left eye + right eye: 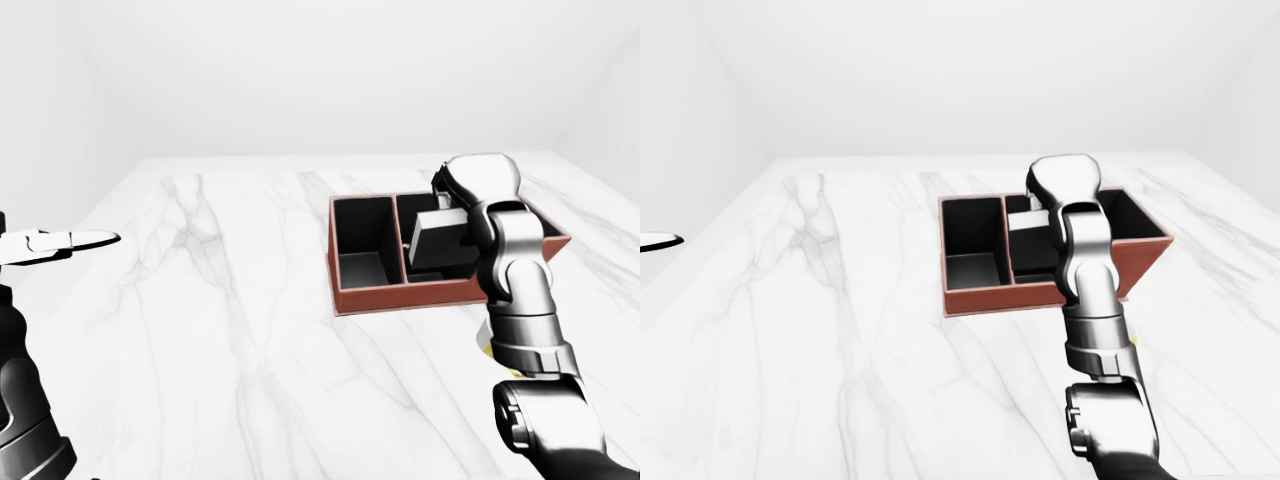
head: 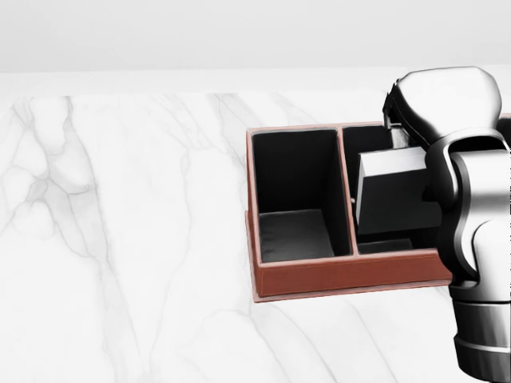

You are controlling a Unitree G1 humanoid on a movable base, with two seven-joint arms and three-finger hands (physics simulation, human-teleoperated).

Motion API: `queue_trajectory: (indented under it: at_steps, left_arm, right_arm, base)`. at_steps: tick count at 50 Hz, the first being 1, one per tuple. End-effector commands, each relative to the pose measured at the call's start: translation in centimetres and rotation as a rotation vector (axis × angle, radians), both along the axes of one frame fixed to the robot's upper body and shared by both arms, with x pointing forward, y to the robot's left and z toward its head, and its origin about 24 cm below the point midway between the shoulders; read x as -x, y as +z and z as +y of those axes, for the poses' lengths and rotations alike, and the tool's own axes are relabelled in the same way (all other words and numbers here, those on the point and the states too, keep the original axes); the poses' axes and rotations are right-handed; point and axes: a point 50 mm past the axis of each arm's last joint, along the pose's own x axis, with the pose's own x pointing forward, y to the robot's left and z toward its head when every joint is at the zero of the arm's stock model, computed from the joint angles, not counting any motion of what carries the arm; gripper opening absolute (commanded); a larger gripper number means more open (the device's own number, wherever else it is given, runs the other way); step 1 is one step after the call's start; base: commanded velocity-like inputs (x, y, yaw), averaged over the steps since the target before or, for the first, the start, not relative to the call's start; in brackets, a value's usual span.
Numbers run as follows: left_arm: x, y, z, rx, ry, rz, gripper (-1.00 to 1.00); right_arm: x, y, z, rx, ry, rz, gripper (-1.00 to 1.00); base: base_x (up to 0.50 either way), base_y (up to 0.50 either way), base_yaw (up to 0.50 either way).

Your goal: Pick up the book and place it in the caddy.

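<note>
Where the white marble table (image 1: 220, 330) fills most of every view, the reddish-brown caddy (image 2: 335, 279) sits on it toward the right, its black interior split by dividers. Its left compartment, seen in the head view, is empty down to its dark floor. Over the compartment to the right of that divider hangs the dark grey book (image 2: 395, 191), tilted, its lower part dipping below the caddy's rim while its upper part stands above it. The right hand (image 2: 439, 100) is against the book's right and upper side, with the forearm rising from the bottom right of the head view; the fingers are hidden behind the wrist and the book, so they seem to grip it, though I cannot tell for certain. At the far left of the left-eye view, the left hand (image 1: 55, 245) hovers well apart from the caddy, fingers stretched out flat and holding nothing.
</note>
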Motion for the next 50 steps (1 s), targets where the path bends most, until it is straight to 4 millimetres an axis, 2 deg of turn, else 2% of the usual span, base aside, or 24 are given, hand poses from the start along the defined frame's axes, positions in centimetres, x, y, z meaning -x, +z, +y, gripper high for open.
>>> queue_trajectory:
  at_steps: [1, 19, 30, 50]
  left_arm:
    - [0.0, -0.1, 0.1, 0.003, 0.001, 0.004, 1.00]
    - [0.1, 0.1, 0.0, -0.002, 0.000, -0.006, 1.00]
    - [0.0, 0.0, 0.0, 0.001, 0.001, -0.001, 1.00]
    - [0.0, -0.2, 0.0, 0.004, 0.001, 0.006, 1.00]
  right_arm:
    - [0.1, -0.2, -0.1, 0.026, -0.018, -0.031, -1.00]
    - [-0.7, -1.4, -0.5, 0.033, -0.039, -0.026, -1.00]
    - [-1.2, -1.4, -1.3, 0.055, -0.071, -0.035, -1.00]
    - [-1.8, -2.6, -1.4, 0.069, -0.068, -0.037, -1.00]
  base:
    - [0.00, 0.00, 0.00]
    - [0.00, 0.00, 0.00]
    - [0.00, 0.00, 0.00]
    - [0.00, 0.00, 0.00]
